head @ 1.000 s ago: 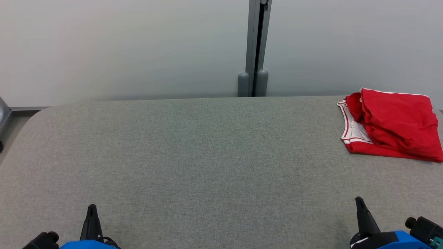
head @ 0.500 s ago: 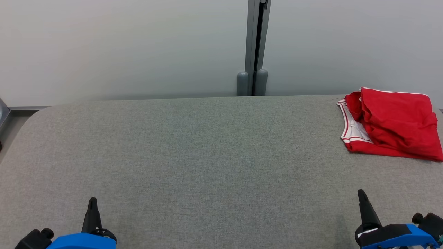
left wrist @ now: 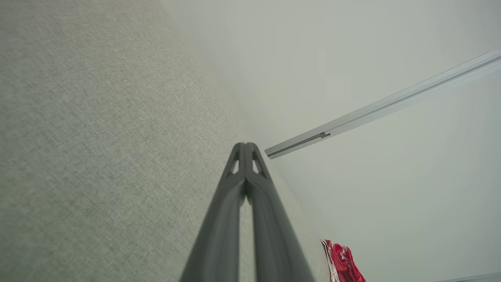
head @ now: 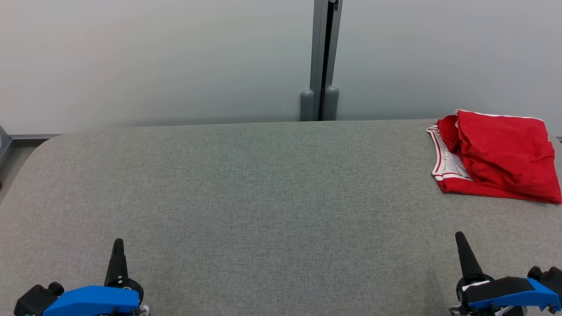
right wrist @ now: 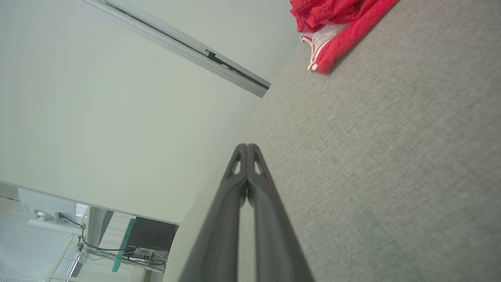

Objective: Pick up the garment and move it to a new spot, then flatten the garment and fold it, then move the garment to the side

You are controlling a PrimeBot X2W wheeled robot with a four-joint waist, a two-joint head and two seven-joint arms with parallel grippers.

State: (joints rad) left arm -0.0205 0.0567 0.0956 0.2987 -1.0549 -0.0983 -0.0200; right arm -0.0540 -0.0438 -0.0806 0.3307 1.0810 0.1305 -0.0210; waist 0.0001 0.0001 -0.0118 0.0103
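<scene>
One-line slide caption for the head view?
Red garment with white trim lies far right on grey fabric table; left gripper and right gripper low in front, jaws shut.

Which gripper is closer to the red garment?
The right gripper: the garment lies ahead of it at the far right of the table; the left gripper sits at the opposite side.

Bright, even, diffuse light falls on the table (head: 263, 184), leaving only faint, soft shadows. The head view is sharp; wrist views stretch at the edges, and the fingers (left wrist: 219, 235) blur near the lens.
</scene>
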